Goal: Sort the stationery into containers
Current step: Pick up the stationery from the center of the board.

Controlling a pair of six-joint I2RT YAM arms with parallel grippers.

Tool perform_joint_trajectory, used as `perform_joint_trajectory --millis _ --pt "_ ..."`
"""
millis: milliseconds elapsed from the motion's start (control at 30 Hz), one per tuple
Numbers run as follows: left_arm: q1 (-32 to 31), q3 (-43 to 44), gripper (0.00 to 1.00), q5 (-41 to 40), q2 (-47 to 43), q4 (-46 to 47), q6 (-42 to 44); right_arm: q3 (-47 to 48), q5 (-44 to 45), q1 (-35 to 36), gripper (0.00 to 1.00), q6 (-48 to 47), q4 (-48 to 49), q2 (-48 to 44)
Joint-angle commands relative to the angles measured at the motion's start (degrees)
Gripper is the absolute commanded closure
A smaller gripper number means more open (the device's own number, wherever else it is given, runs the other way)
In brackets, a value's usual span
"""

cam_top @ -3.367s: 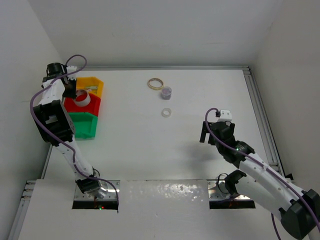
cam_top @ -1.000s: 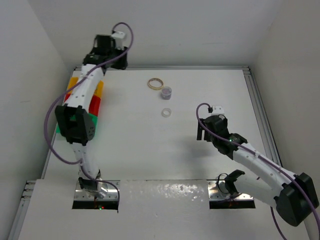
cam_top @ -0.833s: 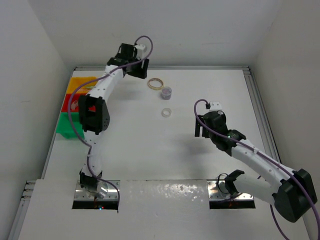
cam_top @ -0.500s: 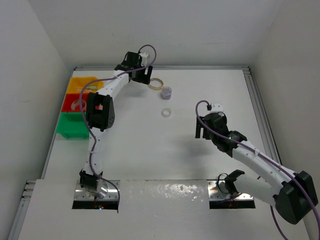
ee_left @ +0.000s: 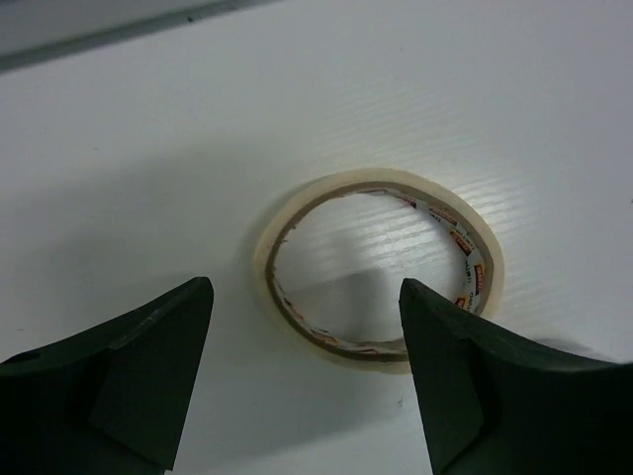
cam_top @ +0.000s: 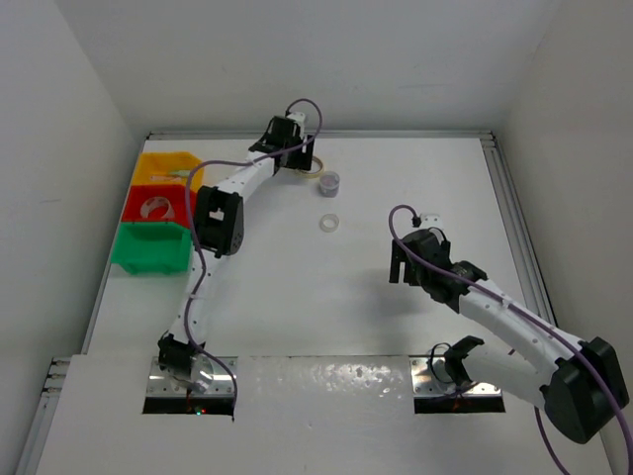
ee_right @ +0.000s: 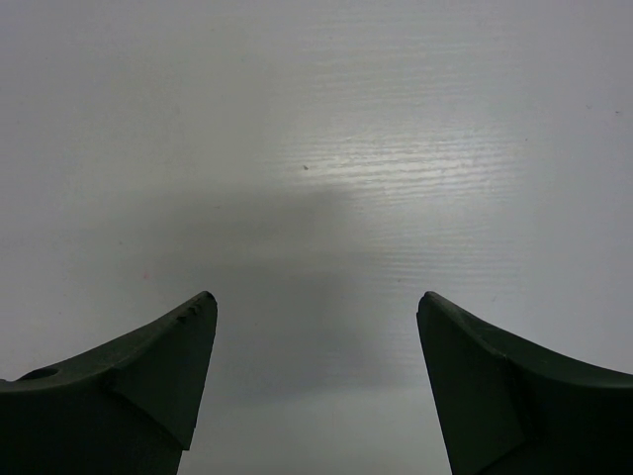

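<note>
White bench (cam_top: pixel 267 297), far centre: thin tan tape ring (ee_left: pixel 482 267) lying flat, now straddled by spread left gripper (ee_left: pixel 305 289), swung across from yellow, red and green plastic bins (cam_top: pixel 148 255). Next pick likely lined up. Right gripper (ee_right: pixel 312 302) held spread, empty.

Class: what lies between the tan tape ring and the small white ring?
A purple-grey tub, seen in the top view, nearer the tan tape ring than the small white ring.

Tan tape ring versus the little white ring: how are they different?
The tan tape ring is far wider across than the small white ring. The tan one lies beneath the open left gripper; the white one lies alone mid-table. Both lie flat on the table.
</note>
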Motion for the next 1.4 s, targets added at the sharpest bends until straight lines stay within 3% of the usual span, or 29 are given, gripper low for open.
perform_joint_trajectory --millis 0,167,233,267,300,367,400,700,967,1233,1367 --pt "-2.4 3.2 0.26 -5.4 1.0 1.3 -2.2 3.0 0.8 0.2 0.19 0.6 -1.3 1.7" --pt "-3.2 3.4 0.31 -10.8 2.6 0.4 -2.7 4.0 0.8 0.2 0.19 0.1 -2.4 2.4" --pt "-3.2 3.0 0.44 -11.2 2.6 -0.6 -2.4 4.0 1.2 0.3 0.19 0.0 -2.3 2.2" --pt "-3.1 2.1 0.51 -11.2 2.3 -0.9 -2.3 3.9 1.6 0.2 0.19 -0.2 -2.2 1.8" --pt "-2.8 1.3 0.67 -11.2 1.8 -1.1 -2.6 3.8 1.8 0.2 0.19 -0.3 -1.9 1.6" --pt "-2.5 -1.1 0.83 -10.9 0.4 -1.5 -2.7 3.9 2.0 0.2 0.19 -0.7 -1.8 1.3" --pt "-2.1 -1.8 1.00 -10.8 0.0 -1.8 -3.2 3.8 2.3 0.3 0.19 -0.8 -1.8 0.9" --pt "1.7 -5.7 1.00 -12.4 -9.9 -3.5 -2.3 3.0 2.3 0.3 0.19 -2.1 1.1 -1.6" --pt "3.3 -11.9 1.00 -19.3 -29.2 -2.6 6.6 5.0 -3.6 0.0 0.19 -9.1 10.4 0.7" --pt "6.1 -30.7 1.00 -24.9 -46.1 1.0 10.7 24.4 -14.1 -0.4 0.18 -13.0 11.7 15.9" --pt "12.6 -37.2 1.00 -24.1 -53.0 -1.6 8.2 33.4 -18.5 0.3 0.20 -10.2 11.8 23.8"
